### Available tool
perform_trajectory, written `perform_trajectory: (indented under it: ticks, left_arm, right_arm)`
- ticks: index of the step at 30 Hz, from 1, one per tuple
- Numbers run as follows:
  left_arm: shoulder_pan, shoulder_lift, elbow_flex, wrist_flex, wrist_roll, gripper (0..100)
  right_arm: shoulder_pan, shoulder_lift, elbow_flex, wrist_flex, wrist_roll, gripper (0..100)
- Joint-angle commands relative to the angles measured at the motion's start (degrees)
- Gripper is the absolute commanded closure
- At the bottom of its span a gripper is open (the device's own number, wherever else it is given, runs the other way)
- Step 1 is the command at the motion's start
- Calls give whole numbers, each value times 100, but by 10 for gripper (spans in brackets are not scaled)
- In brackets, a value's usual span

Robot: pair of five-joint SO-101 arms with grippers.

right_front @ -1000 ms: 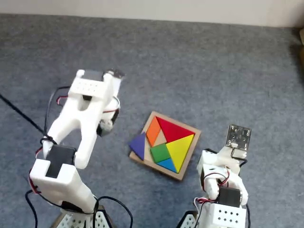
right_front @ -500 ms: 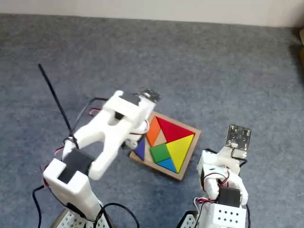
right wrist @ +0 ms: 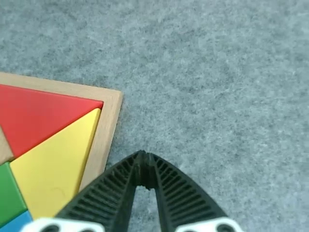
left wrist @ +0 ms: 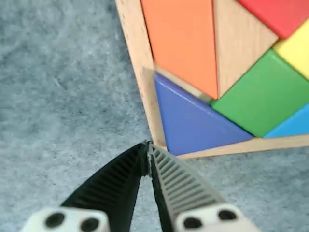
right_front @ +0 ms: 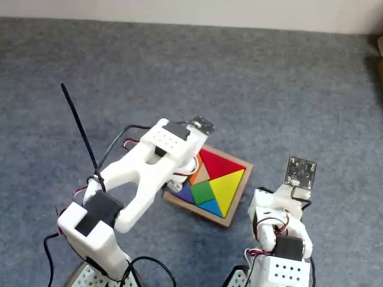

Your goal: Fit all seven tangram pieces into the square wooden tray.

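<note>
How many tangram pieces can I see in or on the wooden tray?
6: orange, red, yellow, green, light blue, and dark blue at the tray corner by the left gripper. None seems hidden.

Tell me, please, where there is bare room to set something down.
Bare carpet lies beyond the tray, toward the wall, and outside the left arm. It is crowded between the tray and the right arm.

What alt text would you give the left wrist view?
The left gripper, shut, has its tips at the rim of the wooden tray, beside the purple triangle in the tray's corner. An orange piece and a green square lie beyond it.
</note>
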Motion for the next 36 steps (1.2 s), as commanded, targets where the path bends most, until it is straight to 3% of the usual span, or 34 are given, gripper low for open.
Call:
perform_trajectory:
  ticks: [1,10,19,28,33,36]
  left_arm:
    - [198,-207,-48,-35,62,986]
    - [778,-198,-40,-255,369,983]
    - [611,-233,-400,193,413,986]
    - [699,330,-286,-677,431,986]
    - [901,734,-629,-571,475,986]
    - [857,708,-936,-378,905,987]
  right_arm:
    - [66,-48,567,31,-9,995]
    - [66,-48,567,31,-9,995]
    - [66,-48,567,31,-9,995]
    - [66,-48,567,31,-9,995]
    - [66,-48,567,31,-9,995]
    - [66,-48,567,31,-9,995]
